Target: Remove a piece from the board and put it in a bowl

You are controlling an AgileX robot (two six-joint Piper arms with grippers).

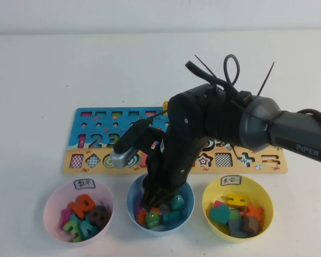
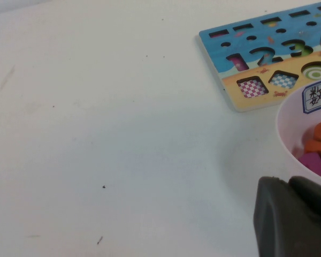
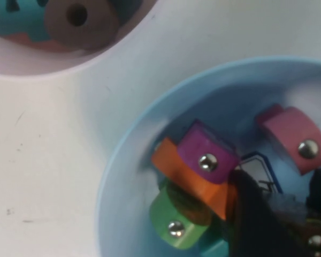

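The piece cannot be picked out; judging by its kind, it is a light, stiff, smooth wooden peg, best pinched across its sides. The right tool [image 1: 150,201] is down inside the blue bowl [image 1: 186,188] among coloured pieces, its opening hidden. The left tool [image 2: 291,217] sits beside the pink bowl [image 2: 289,134], opening unclear. The board [image 1: 96,160] lies just behind the bowl.

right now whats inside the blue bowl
The blue bowl holds purple, orange, green and pink pegs. The right gripper, dipped in, covers part of the rest. The left gripper sits beside the pink bowl.
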